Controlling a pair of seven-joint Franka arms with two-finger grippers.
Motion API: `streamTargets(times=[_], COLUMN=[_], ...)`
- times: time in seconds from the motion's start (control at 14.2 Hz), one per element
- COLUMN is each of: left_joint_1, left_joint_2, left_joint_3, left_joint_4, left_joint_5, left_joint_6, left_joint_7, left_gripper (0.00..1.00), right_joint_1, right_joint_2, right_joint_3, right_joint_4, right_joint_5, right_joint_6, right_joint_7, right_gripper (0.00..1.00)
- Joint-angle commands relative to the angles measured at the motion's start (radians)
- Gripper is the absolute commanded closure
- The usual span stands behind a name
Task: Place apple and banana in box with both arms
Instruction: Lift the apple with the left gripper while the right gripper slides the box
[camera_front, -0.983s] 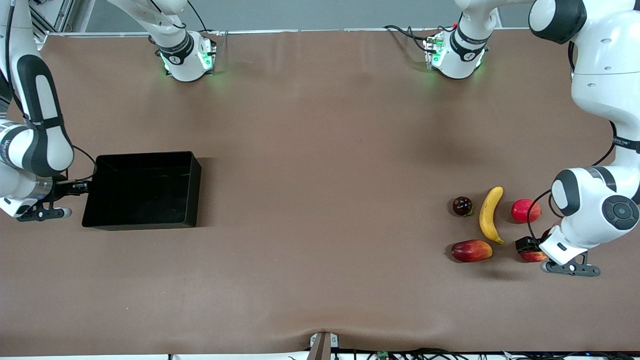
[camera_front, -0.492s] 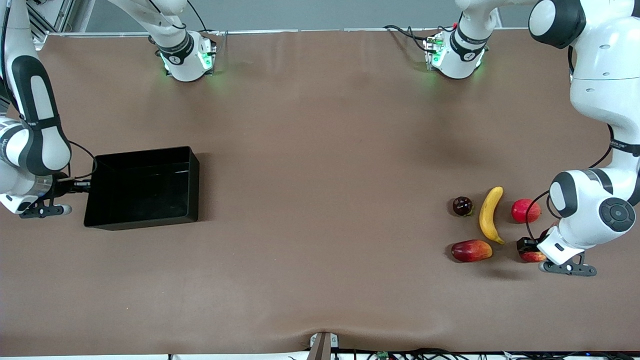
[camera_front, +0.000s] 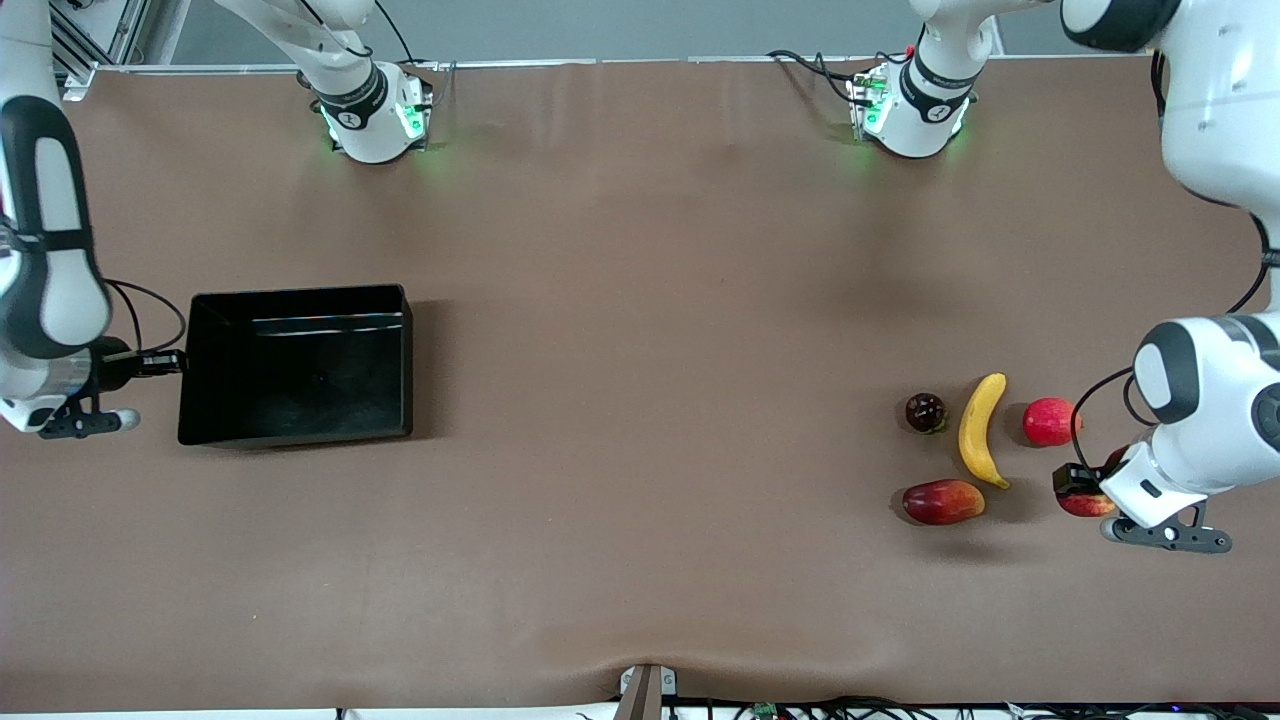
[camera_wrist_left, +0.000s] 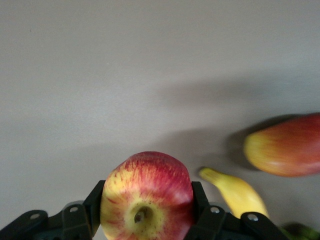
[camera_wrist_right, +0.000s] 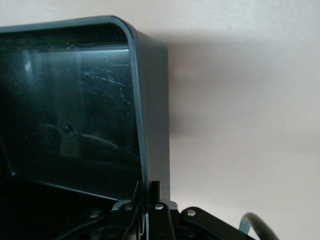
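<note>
1. My left gripper (camera_front: 1078, 490) is clamped on the apple (camera_wrist_left: 147, 196), a finger (camera_wrist_left: 93, 205) pressed against each side, its stem dimple turned toward my left wrist camera; it is at the left arm's end of the table.
2. The banana (camera_front: 981, 441) lies on the table (camera_front: 640, 400) with its long axis running toward and away from the front camera, one tip aimed at the robots' bases, the bow bulging toward the dark round fruit (camera_front: 925, 411).
3. A pinkish-red round fruit (camera_front: 1049, 421) sits just beside the banana, and an elongated red-yellow fruit (camera_front: 942, 501) lies nearer the front camera.
4. My right gripper (camera_wrist_right: 148, 200) is pinched shut on the box (camera_front: 300, 365) wall at the right arm's end.
5. The box's long axis runs across the table.
6. My left forearm folds down from above; my right arm hangs along the table's edge.
</note>
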Motion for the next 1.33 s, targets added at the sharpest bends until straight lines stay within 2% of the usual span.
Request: streamTargets(times=[0.0,0.14,0.28,0.49,0.63,0.7,0.84,0.98,1.26], left_joint_1=[-0.035,-0.055,-0.054,-0.054,-0.054,-0.054,-0.052,-0.052,-0.051], left_joint_2=[-0.086,-0.124,-0.149,-0.185,-0.19,-0.19,-0.205,-0.231,-0.265], left_joint_3=[-0.025,-0.057,-0.118,-0.204,-0.243,-0.267,-0.319,-0.367,-0.409], left_joint_4=[-0.024,-0.024,-0.025,-0.025,-0.027,-0.028,-0.033,-0.039,-0.081], left_joint_5=[0.007,0.006,0.004,0.004,0.007,0.006,0.006,0.007,0.006], left_joint_6=[-0.104,-0.202,-0.265,-0.337,-0.371,-0.377,-0.412,-0.434,-0.434], left_joint_7=[-0.102,-0.237,-0.347,-0.467,-0.561,-0.594,-0.663,-0.72,-0.773], left_gripper=[1.0,1.0,1.0,1.0,1.0,1.0,1.0,1.0,1.0], right_joint_1=[0.055,0.083,0.089,0.103,0.129,0.15,0.21,0.283,0.38], right_joint_2=[-0.022,-0.035,-0.038,-0.036,-0.032,-0.027,-0.018,0.004,0.06], right_joint_3=[0.004,0.035,0.1,0.264,0.367,0.392,0.424,0.427,0.429], right_joint_4=[0.07,0.072,0.069,0.072,0.067,0.064,0.064,0.064,0.07], right_joint_5=[0.04,0.074,0.106,0.115,0.109,0.109,0.114,0.114,0.117], right_joint_6=[-0.122,-0.145,-0.163,-0.149,-0.072,-0.03,0.04,0.085,0.192], right_joint_7=[0.102,0.19,0.282,0.536,0.638,0.694,0.744,0.771,0.789], right_gripper=[1.0,1.0,1.0,1.0,1.0,1.0,1.0,1.0,1.0])
